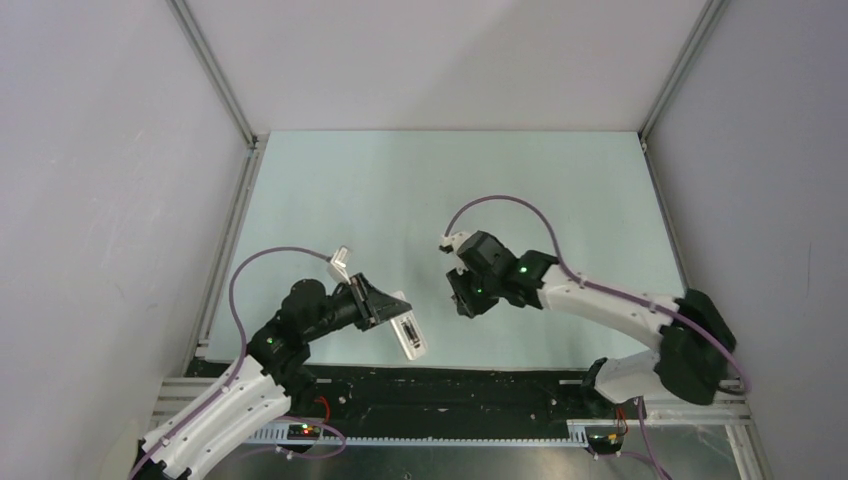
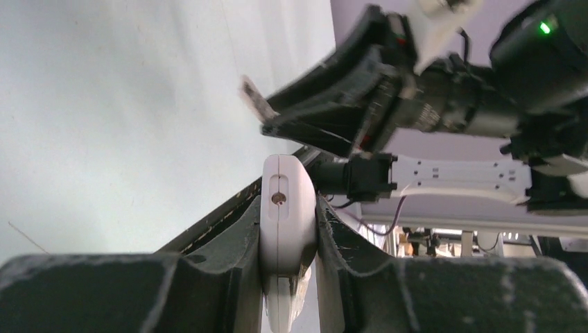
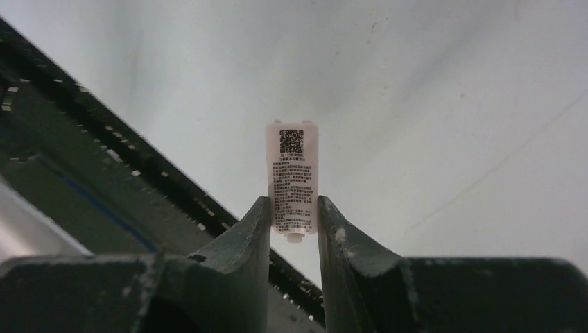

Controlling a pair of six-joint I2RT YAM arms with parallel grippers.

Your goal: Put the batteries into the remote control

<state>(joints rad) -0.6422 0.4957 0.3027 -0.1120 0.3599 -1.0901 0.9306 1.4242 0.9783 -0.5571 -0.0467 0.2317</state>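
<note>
While it lies clamped between the dark fingers of the left gripper (image 1: 392, 315), the remote control (image 1: 408, 333) sits low and centre-left in the top view, its free end pointing toward the lower right, lifted off the table (image 1: 400, 190). A dark patch on its upturned face is too small to make out. In the left wrist view the remote control (image 2: 288, 208) stands edge-on at bottom centre, a small round hole in its narrow end, a finger pressed to each flat side.

Just right of it in the top view is the right gripper (image 1: 463, 300), apart from the remote. Its jaws are drawn narrow on a small white cover plate (image 3: 292, 173), pinching its lower edges. The plate stands upright at mid-frame in the right wrist view, with a square code and fine print facing the camera.
</note>
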